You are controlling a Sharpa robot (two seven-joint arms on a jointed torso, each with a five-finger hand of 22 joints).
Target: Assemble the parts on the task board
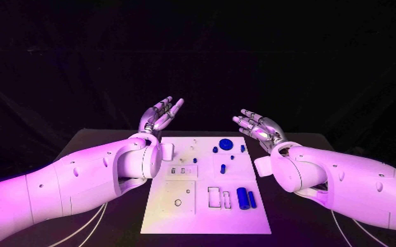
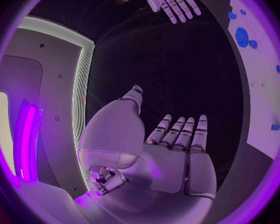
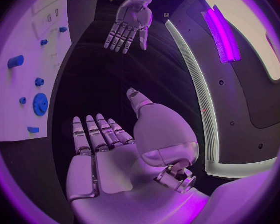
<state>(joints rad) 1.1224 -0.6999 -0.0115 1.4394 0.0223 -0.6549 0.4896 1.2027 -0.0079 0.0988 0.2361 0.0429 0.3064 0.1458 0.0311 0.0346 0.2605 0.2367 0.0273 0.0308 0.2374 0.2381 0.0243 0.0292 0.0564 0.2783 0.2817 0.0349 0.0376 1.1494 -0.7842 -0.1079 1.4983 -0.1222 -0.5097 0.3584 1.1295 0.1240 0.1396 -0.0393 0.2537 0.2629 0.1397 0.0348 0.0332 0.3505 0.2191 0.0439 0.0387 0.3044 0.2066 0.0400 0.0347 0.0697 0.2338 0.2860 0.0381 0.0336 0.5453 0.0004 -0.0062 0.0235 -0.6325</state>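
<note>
Both the left hand and right hand hover spread and empty above the task board, where the blue parts lie untouched. A hasty reach could scatter them.

Both white arms reached forward from either side, wrists bent upward. The left hand was raised with palm facing inward, fingers straight, slightly apart, holding nothing. The right hand mirrored it, palm facing inward, fingers extended and spread, likewise empty
</note>
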